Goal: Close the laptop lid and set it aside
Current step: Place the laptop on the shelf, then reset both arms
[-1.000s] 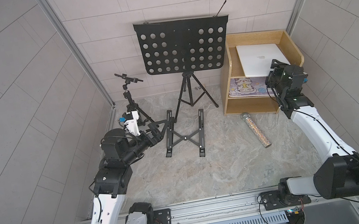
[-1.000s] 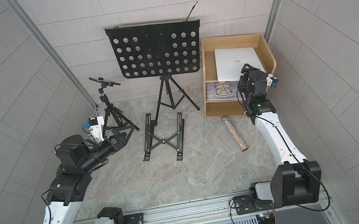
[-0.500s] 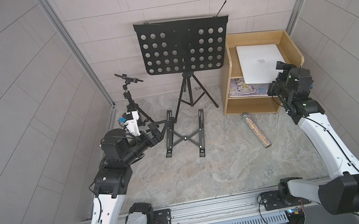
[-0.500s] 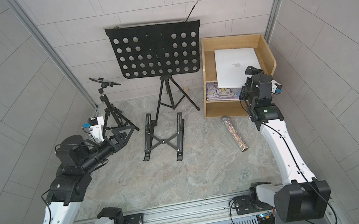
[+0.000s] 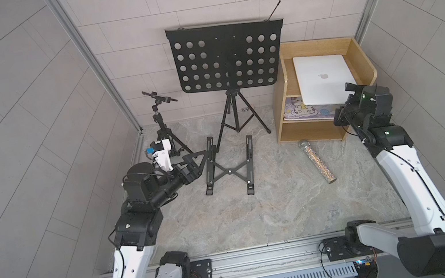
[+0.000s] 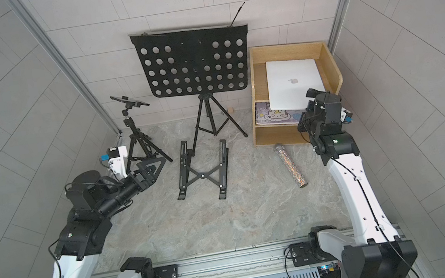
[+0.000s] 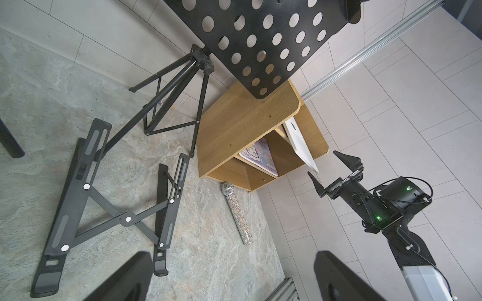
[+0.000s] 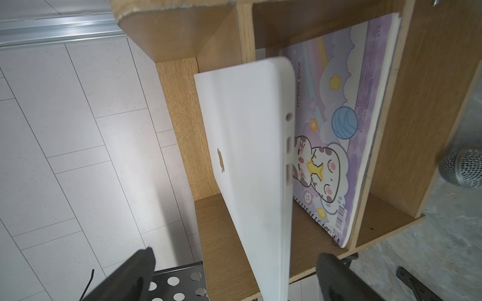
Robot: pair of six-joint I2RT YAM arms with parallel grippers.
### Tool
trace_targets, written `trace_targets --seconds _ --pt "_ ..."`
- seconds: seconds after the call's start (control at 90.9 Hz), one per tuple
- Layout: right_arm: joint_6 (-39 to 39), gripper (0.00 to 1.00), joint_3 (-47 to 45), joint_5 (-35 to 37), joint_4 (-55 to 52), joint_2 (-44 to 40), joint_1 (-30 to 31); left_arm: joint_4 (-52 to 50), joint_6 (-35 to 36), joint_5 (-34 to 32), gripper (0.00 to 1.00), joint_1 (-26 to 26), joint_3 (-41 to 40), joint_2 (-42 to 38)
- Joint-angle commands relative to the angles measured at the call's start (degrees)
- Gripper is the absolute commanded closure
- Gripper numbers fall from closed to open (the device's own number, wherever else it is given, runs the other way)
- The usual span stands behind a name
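The closed laptop (image 5: 323,78) is leaned in the wooden shelf's (image 5: 361,58) upper compartment, above the cat picture book (image 5: 301,109). The right claw (image 7: 322,163) is spread wide and empty just beside its near edge. A straight pull-back is advised, so the overhanging corner is not clipped.

1. The closed laptop (image 5: 323,79) rests logo up in the upper tier of a wooden shelf (image 5: 364,63), its near edge over a pastel book (image 5: 301,110).
2. The right gripper (image 5: 344,105) hovers just beside the laptop's near right corner.
3. The left gripper (image 5: 194,167) is near a black folding stand (image 5: 229,172).
4. A glittery microphone (image 5: 317,161) lies in front of the shelf.
5. A music stand (image 5: 227,60) and a small tripod (image 5: 163,125) stand by the back wall.
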Motion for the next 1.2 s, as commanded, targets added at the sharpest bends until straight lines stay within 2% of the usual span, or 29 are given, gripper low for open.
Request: trace_targets --seconds 0.0,0.264,0.407,0.495,0.616,0.781,0.858,0.98,1.189 --pt "-2.4 0.00 -1.9 -1.6 -2.9 -4.7 0.0 -0.9 1.6 -0.1 0.00 -0.2 -0.3 -0.7" --pt "-8.2 0.00 -3.8 -4.2 -14.7 -16.7 0.0 -2.1 2.5 -0.6 0.00 -0.3 0.1 -1.2" --pt "-9.5 0.00 -5.0 -7.9 -21.7 -22.3 0.0 -3.4 3.5 -1.2 0.00 -0.3 1.0 -1.2" --pt "-13.4 0.00 -5.8 -9.4 -25.6 -26.2 0.0 -4.6 4.2 -1.7 0.00 -0.3 1.6 -1.2" --pt "-24.5 0.00 -7.8 -11.8 -27.7 -30.6 0.0 -6.7 5.8 -1.8 0.00 -0.3 2.2 -1.5" --pt "-45.9 0.00 -16.0 -26.3 -18.0 -34.7 0.1 -10.2 9.3 -3.1 0.00 -0.5 2.9 -1.8" --pt "-54.2 0.00 -17.6 -28.7 -19.6 -34.8 0.0 -11.6 10.9 -4.3 0.00 -0.7 3.0 -1.8" --pt "-66.0 0.00 -18.6 -24.3 -23.8 -35.9 0.1 -13.5 14.1 -7.2 0.00 -1.3 2.9 -1.6" --pt "-81.1 0.00 -24.8 -7.9 -20.8 -39.0 0.3 -16.5 22.0 -16.3 0.00 -3.9 0.1 -1.7"
